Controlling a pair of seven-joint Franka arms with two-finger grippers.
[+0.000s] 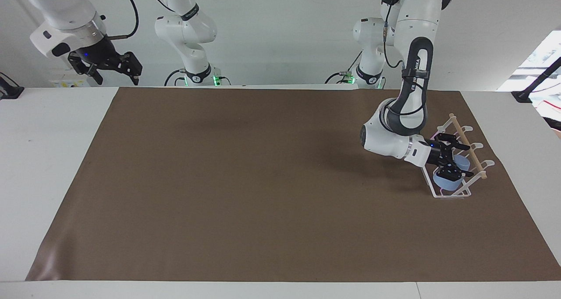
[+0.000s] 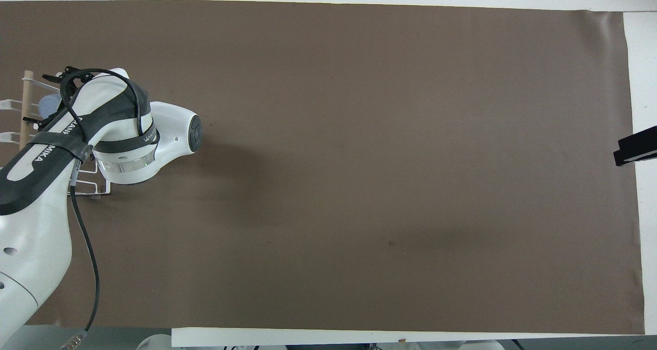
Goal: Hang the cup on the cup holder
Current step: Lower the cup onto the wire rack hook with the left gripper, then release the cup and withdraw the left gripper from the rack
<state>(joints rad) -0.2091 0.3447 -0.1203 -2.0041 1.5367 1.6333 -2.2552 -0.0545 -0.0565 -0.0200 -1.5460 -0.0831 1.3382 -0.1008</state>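
Small white wire cup holder point(image 1: 451, 193) with looped prongs and a light wooden dowel point(image 1: 465, 145) across its top stands on the brown mat point(image 1: 263, 180) at the left arm's end of the table; in the overhead view only part of it point(image 2: 15, 134) shows past the arm. Small light-blue matte cup point(image 1: 448, 179), handleless, sits low inside the holder, tilted, its wide end down toward the wire base and its narrower end up near the dowel; whether it rests on a prong or on the base cannot be told. From overhead only a sliver of the cup point(image 2: 47, 105) shows beside the dowel. Left gripper point(image 1: 456, 161) lies nearly level over the holder, fingers spread to either side of the cup's upper part, released and not pinching it; contact between one finger and the cup cannot be ruled out. The left arm's white elbow hangs low over the mat beside the holder. Right gripper point(image 1: 115, 67) waits raised over the white table point(image 1: 48, 158) at the right arm's end, fingers apart, holding nothing.
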